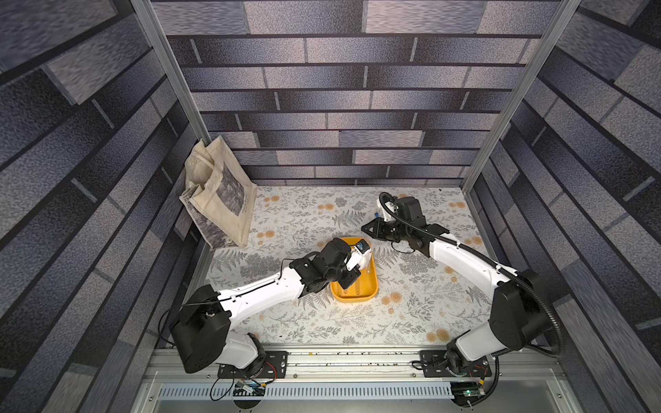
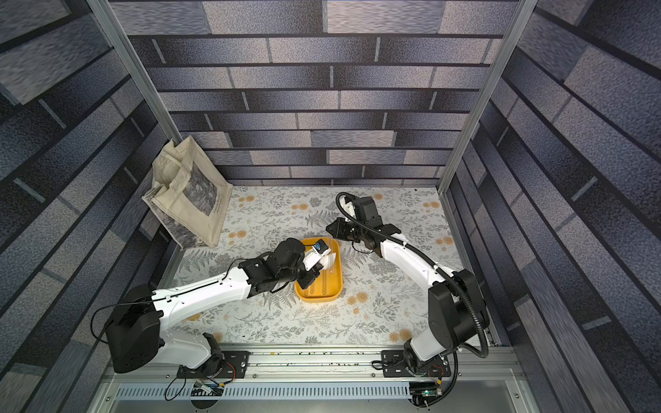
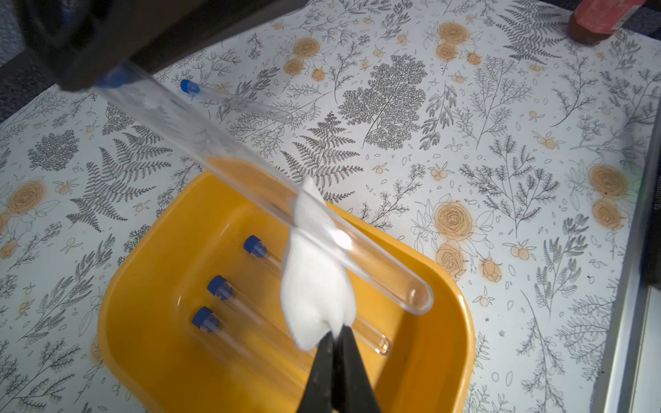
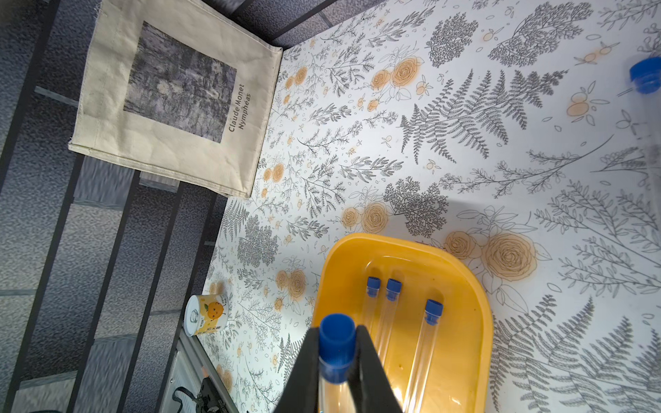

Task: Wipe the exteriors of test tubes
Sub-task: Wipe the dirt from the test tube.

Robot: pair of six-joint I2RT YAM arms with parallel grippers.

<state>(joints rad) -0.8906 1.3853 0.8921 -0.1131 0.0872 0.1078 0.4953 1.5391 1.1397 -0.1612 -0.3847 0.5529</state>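
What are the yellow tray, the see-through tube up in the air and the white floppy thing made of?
The yellow tray is probably plastic: smooth, slightly shiny, with rounded moulded corners. The test tube is clear and glossy, glass or hard plastic, I cannot tell which; its cap looks like blue plastic. The white cloth seems soft, matte fabric; it hangs limply.

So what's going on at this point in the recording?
The right pincer is shut on a capped test tube, holding it over the yellow tray. The left pincer pinches a white cloth that appears to lie against that tube. Three more tubes lie in the tray; another tube lies on the table beside it.
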